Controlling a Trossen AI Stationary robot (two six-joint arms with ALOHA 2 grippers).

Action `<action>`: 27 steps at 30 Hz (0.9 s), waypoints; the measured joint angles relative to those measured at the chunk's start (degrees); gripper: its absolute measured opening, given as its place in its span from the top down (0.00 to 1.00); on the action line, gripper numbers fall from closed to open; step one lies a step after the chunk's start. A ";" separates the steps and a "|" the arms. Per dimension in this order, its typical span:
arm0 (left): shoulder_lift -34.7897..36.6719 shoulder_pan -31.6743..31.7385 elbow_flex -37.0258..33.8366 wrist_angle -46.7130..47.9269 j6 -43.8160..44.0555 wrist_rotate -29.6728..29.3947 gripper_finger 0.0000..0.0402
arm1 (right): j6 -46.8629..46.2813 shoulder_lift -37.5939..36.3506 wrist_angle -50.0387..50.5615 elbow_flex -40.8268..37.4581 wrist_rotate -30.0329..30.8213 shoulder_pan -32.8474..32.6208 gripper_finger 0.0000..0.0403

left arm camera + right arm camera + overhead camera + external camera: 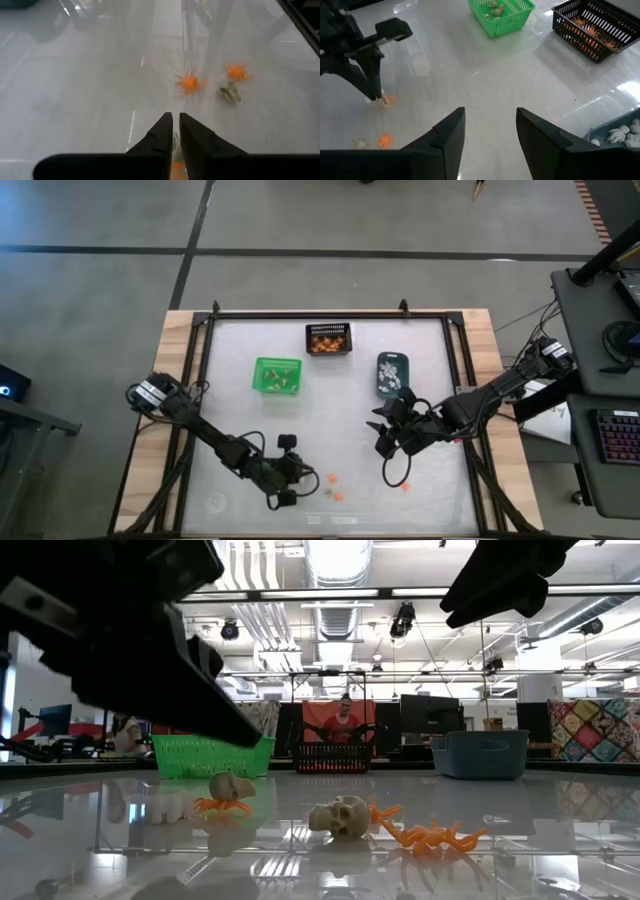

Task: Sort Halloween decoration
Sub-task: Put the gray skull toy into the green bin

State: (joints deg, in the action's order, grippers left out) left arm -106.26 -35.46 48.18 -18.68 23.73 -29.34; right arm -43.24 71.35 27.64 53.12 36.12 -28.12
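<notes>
Down at the near edge of the counter point(330, 405), my left claw point(300, 475) is lowered to the glass, its fingers point(162, 132) nearly pressed together on a small pale trinket point(383, 102) that sits on an orange one; the wrist view shows only a sliver of both between the tips, so I cannot tell which piece is actually pinched. Just beyond those tips lie two orange spiders point(189, 82) and, beside the farther one, a small grey-tan skull point(229, 93). From table height I see a tan skull point(339, 815) lying against an orange spider point(432, 835), with another skull on a spider point(226, 792) to its left.

Farther back on the counter stand three bins. The green basket point(277, 374) holds several tan pieces. The black mesh basket point(329, 339), at the back and centre, holds orange ones. The blue-grey bin point(392, 373) to its right holds white and grey ones.

My right claw point(382, 438) hovers above the counter, right of centre and near the blue-grey bin, fingers point(451, 131) partly open and holding nothing. One more orange trinket point(405, 486) lies on the glass near it, toward the front edge.

Behind the counter, a person point(344, 720) sits in the room beyond.
</notes>
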 joint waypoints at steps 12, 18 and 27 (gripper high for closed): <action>1.09 0.02 0.00 2.76 -0.68 -0.72 0.89 | 0.02 0.00 0.04 0.00 -0.02 0.00 0.59; 0.13 -0.02 0.00 2.19 -0.55 -0.57 0.69 | 0.02 0.00 0.02 0.00 -0.01 0.00 0.59; -0.34 -0.02 0.00 1.62 -0.29 0.02 0.63 | 0.02 0.00 0.02 -0.02 0.00 0.01 0.59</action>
State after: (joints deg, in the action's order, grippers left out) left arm -106.61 -35.48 48.18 -17.06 23.44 -29.32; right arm -43.22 71.35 27.66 53.10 36.12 -28.11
